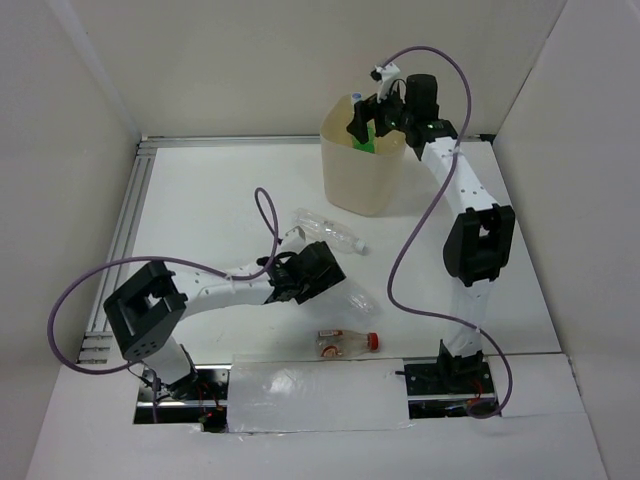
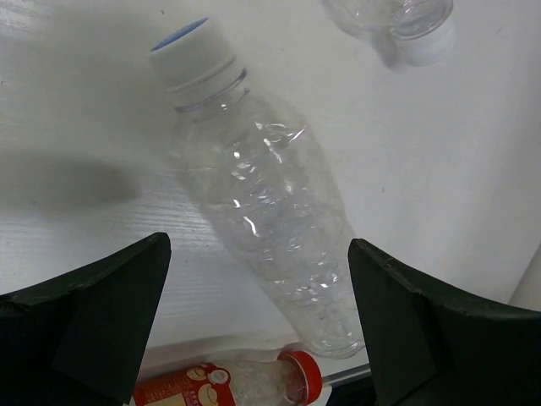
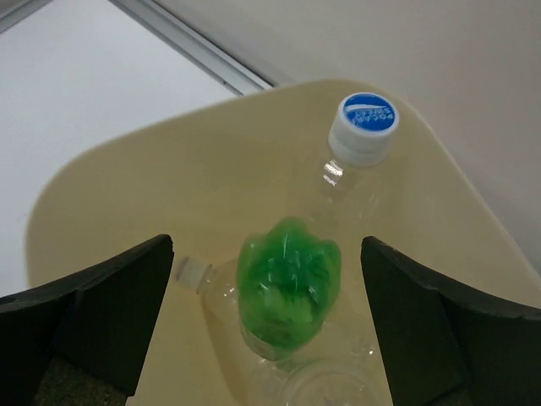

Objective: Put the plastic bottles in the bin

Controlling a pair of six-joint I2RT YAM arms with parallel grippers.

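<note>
- With right gripper (image 3: 269,283): spread wide, gripping nothing, green bottle (image 3: 286,283) loose between fingers, inside bin (image 3: 127,194).
- With left gripper (image 2: 258,317): gaping, empty, straddling clear bottle (image 2: 262,211), cap toward 11 o'clock.

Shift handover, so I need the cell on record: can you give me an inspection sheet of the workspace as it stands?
Surface: white table, no spills seen.
Job's things: bin upright at the back, holding the green bottle (blurred) and a blue-cap bottle. Far clear bottle, near clear bottle and red-cap bottle lie on the table.
Clutter: nothing seen.
Grippers: left gripper open, either side of the near clear bottle, not touching it. Right gripper open above the bin.
Cables: purple cables loop off both arms.
Surroundings: white walls; metal rail at the left edge.
</note>
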